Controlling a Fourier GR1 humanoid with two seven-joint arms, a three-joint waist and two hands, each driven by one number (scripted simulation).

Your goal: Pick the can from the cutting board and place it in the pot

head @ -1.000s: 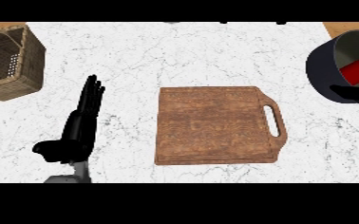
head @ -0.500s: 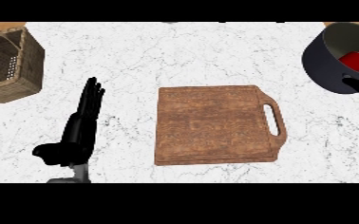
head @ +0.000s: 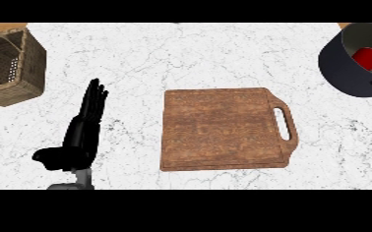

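Observation:
The brown wooden cutting board lies in the middle of the marble counter, handle slot to the right, with nothing on it. At the right edge stands the dark pot, partly cut off by the view, and a red can shows inside it. My left hand rests open at the lower left, fingers straight and pointing away, well left of the board. My right hand is out of view.
A woven wicker basket sits at the far left edge, well to the left of my left hand's fingertips. White marble counter stretches between the basket, board and pot.
The pot with the red can has drifted slightly up and right in the view. The left hand and the cutting board have hardly moved.

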